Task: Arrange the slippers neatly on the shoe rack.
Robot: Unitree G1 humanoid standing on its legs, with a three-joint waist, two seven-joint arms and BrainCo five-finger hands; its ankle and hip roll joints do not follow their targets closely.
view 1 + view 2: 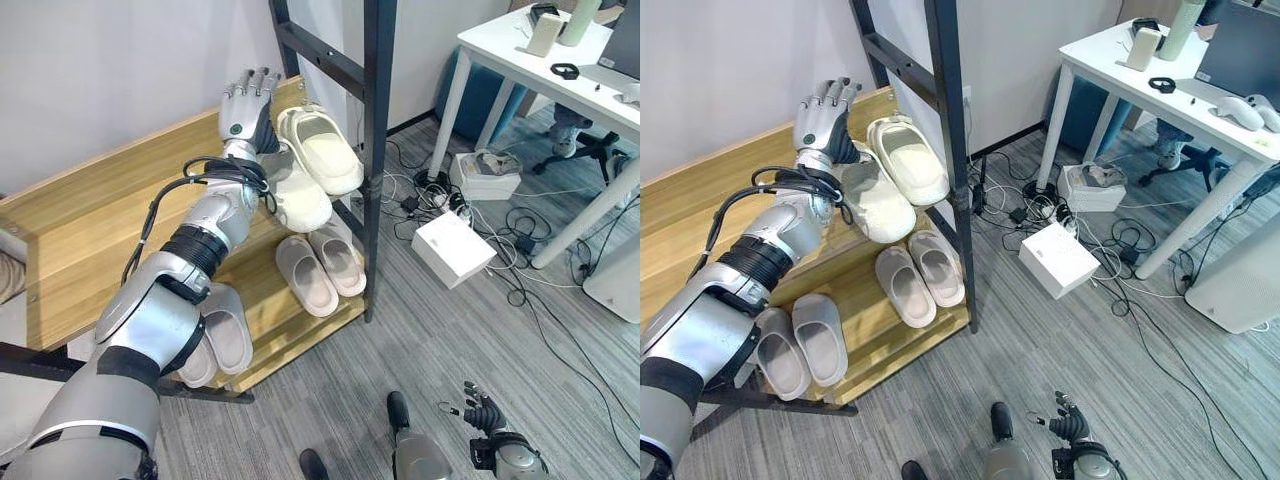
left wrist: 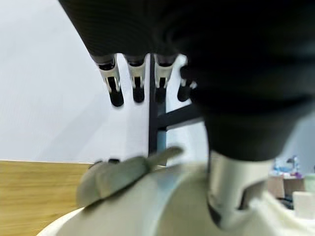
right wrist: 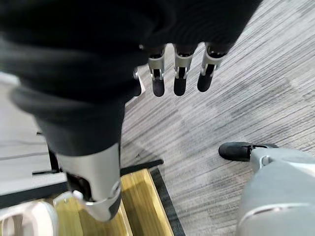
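In your left eye view, the left hand [image 1: 246,102] is reaching over the shoe rack [image 1: 90,215], its fingers spread straight and holding nothing. It is hovering above the top shelf, near the rack's far right corner. 2 cream slippers [image 1: 312,165] are lying side by side on that shelf, just beside the hand and close to the black upright post [image 1: 377,150] at the right edge. On the lower shelf, 2 beige slippers [image 1: 320,268] are sitting together near the right edge, and 2 grey slippers [image 1: 222,335] are resting toward the front left, partly behind the arm. The right hand [image 1: 484,411] is hanging low over the grey carpet [image 1: 480,340], fingers loosely apart. A white box [image 1: 452,248] is lying on the carpet among cables, near the legs of a white desk [image 1: 535,62].

In your right eye view, the same layout is showing: the left hand above the cream pair, the 3 pairs on their 2 shelves.

In your left wrist view, the fingers [image 2: 116,83] are pointing out straight, apart from one another, and a cream slipper is lying blurred right below the hand.

In your right wrist view, the fingers [image 3: 179,73] are hanging relaxed over the carpet, gripping nothing, with a corner of the rack's wooden shelf [image 3: 140,206] showing nearby.
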